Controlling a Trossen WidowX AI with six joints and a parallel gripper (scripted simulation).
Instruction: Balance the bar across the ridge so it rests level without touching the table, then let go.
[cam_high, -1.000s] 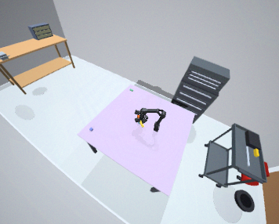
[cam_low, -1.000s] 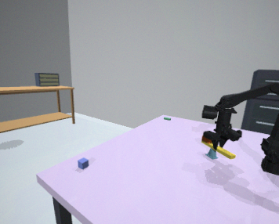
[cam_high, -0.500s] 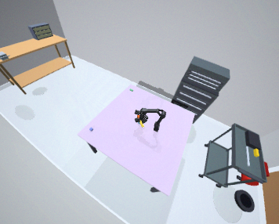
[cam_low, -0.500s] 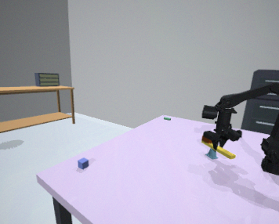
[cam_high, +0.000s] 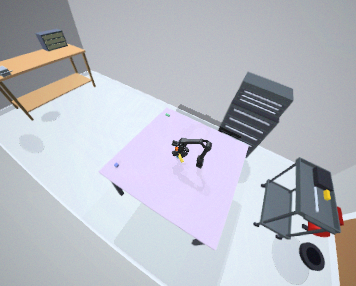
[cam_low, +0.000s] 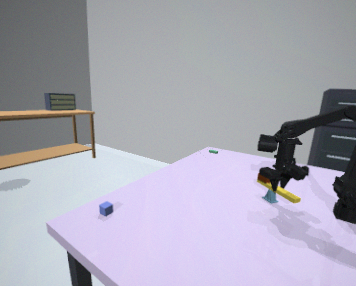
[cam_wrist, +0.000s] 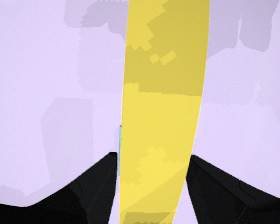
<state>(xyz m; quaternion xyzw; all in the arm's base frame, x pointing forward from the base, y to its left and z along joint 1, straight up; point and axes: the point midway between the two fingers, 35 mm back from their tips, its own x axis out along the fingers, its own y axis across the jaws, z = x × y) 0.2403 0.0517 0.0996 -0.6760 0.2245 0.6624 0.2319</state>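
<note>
A yellow bar (cam_high: 182, 159) (cam_low: 288, 195) (cam_wrist: 163, 97) with a dark red end lies across a small light-blue ridge (cam_low: 270, 196) on the lilac table (cam_high: 165, 200) (cam_low: 190, 225). In the exterior view the bar slants down to the right; I cannot tell whether its far end touches the table. My gripper (cam_high: 178, 152) (cam_low: 275, 181) (cam_wrist: 151, 161) hangs right over the ridge and straddles the bar near its red end. In the wrist view the black fingers stand slightly clear of the bar's sides, with a thin sliver of the ridge (cam_wrist: 120, 141) showing at the left. The gripper is open.
The arm's base (cam_high: 199, 161) (cam_low: 345, 200) stands right of the bar. A small blue cube (cam_high: 116, 164) (cam_low: 105, 208) sits near the table's left corner and a small green block (cam_high: 168, 115) (cam_low: 213, 151) at the far corner. A drawer cabinet (cam_high: 257, 112), a cart (cam_high: 305, 200) and a wooden shelf (cam_high: 40, 70) stand off the table.
</note>
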